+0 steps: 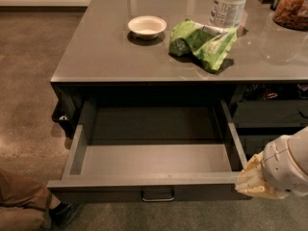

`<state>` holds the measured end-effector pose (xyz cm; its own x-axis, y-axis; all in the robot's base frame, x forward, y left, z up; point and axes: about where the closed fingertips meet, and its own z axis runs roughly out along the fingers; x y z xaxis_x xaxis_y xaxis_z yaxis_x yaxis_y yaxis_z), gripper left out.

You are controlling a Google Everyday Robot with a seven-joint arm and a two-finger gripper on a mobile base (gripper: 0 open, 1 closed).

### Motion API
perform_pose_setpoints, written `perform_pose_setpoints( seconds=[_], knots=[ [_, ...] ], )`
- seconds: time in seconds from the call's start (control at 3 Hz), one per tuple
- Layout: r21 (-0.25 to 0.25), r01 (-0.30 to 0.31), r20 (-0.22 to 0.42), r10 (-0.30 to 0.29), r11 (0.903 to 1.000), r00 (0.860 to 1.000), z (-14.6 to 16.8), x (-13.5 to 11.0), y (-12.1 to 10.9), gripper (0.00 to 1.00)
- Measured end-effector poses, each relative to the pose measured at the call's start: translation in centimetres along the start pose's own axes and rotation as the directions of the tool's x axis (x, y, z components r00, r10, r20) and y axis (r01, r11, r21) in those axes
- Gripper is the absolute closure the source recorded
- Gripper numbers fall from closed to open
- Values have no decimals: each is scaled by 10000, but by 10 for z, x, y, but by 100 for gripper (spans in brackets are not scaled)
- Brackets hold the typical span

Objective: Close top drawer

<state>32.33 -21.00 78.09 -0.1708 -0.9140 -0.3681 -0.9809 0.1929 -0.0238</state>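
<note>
The top drawer [154, 159] of the grey counter stands pulled far out. Its inside is an empty lighter grey box. Its charcoal front [96, 192] faces me at the bottom of the view, with a small metal bar pull [157, 196] at its middle. My gripper [252, 181] is at the lower right, with cream-coloured fingers [251, 176] right at the right end of the drawer front, by the drawer's right wall. The white wrist housing [288, 167] hides much of it.
On the counter top [96, 57] stand a small white bowl [147, 26], a green bag [202, 41], a white tub [229, 5] and a jar of brown snacks [292, 6]. Darker narrow drawers [269, 112] are to the right. A person's leg and shoe [29, 206] are at the lower left.
</note>
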Motion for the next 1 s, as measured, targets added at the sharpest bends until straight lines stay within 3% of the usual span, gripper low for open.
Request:
perform_pose_setpoints(
  seconds=[0.33,0.67,1.0],
  knots=[
    [-408,-41,-20,40,9992,10000,22,9,6,96],
    [-983,-218,-37,216,9949,9998,63,26,15,100],
    [-1297,-201,-62,195,9914,9998,98,32,17,81]
  ],
)
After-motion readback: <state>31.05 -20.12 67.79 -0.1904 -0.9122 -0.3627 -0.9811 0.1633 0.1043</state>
